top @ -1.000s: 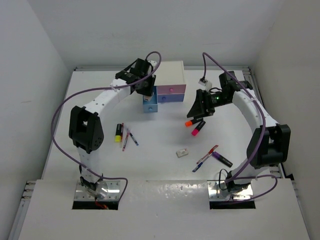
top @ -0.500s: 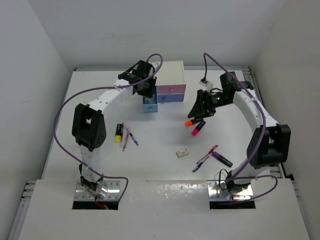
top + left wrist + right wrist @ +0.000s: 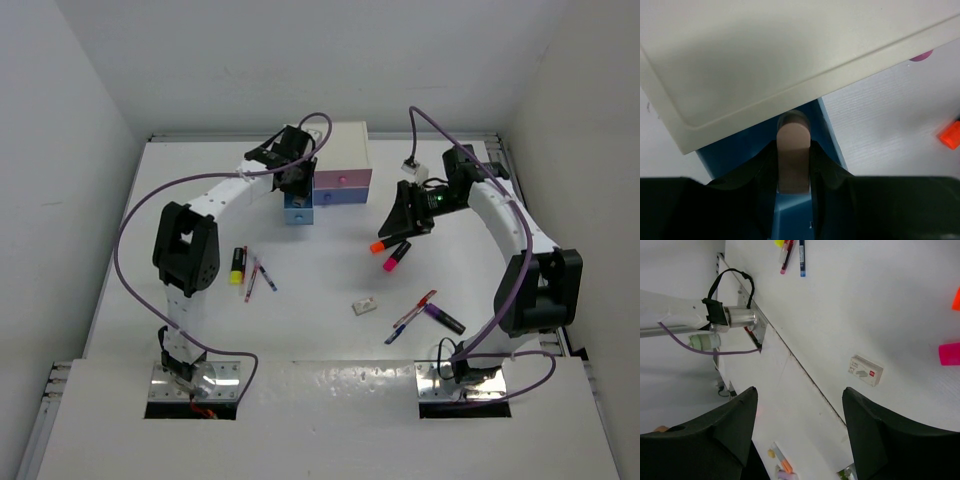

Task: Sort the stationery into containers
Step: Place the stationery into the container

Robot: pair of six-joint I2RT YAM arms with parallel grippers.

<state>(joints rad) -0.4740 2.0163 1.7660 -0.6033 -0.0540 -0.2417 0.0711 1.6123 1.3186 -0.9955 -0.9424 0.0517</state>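
White table, light-blue drawer apparently open

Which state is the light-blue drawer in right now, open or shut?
Open. The light-blue drawer juts well forward of the white cabinet, while the pink drawer beside it sits flush.

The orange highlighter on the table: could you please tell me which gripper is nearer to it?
Right. The right gripper sits just beyond the orange highlighter; the left gripper is well away, at the light-blue drawer.
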